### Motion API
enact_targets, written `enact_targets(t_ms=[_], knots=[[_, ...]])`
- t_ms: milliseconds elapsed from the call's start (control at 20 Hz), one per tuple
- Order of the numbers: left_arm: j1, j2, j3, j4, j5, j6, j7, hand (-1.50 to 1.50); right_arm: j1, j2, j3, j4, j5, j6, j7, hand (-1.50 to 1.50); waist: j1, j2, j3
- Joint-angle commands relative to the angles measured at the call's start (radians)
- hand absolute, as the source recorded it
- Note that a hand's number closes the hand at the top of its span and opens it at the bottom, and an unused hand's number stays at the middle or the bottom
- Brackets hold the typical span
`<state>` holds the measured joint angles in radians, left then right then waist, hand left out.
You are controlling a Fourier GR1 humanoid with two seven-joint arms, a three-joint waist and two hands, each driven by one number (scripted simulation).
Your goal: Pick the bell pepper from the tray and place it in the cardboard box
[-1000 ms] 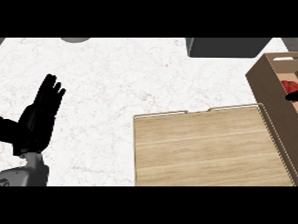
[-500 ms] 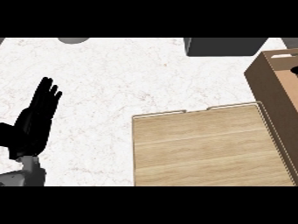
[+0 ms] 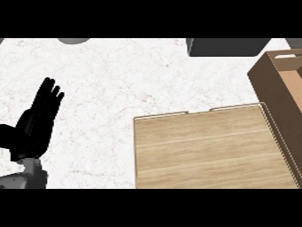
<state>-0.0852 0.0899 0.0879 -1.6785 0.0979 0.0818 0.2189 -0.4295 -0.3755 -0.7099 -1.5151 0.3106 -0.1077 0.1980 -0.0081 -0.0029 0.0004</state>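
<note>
One hand shows: the left hand (image 3: 32,128) rests near the view's left edge over the white counter (image 3: 127,75), fingers straight and upright, holding nothing. The wooden tray (image 3: 205,150) lies at lower centre, with the cardboard box (image 3: 280,95) just beside its right edge. Where the bell pepper is cannot be told.

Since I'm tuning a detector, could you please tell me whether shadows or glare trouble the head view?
Head view: light is even over the counter, with no glare on the tray; the left hand casts no clear shadow and reads as flat black; the cardboard box looks lighter inside and is cut by the right edge.
</note>
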Motion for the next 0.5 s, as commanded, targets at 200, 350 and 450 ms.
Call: enact_targets(t_ms=[200,350,450], knots=[[0.009,0.007,0.014,0.012,0.002,-0.010,-0.016,0.00,0.151,-0.076,-0.146,-0.020,-0.207,0.050,-0.083,-1.50,0.004,0.002,0.000],[-0.012,0.043,0.059,0.039,0.040,-0.046,-0.028,0.00,0.223,-0.016,-0.158,-0.007,-0.250,0.042,-0.208,-1.50,0.005,0.002,0.000],[0.018,0.034,0.030,-0.075,0.045,-0.038,0.052,0.00,0.261,-0.046,-0.155,-0.071,-0.274,0.071,-0.145,-1.50,0.006,0.001,0.000]])
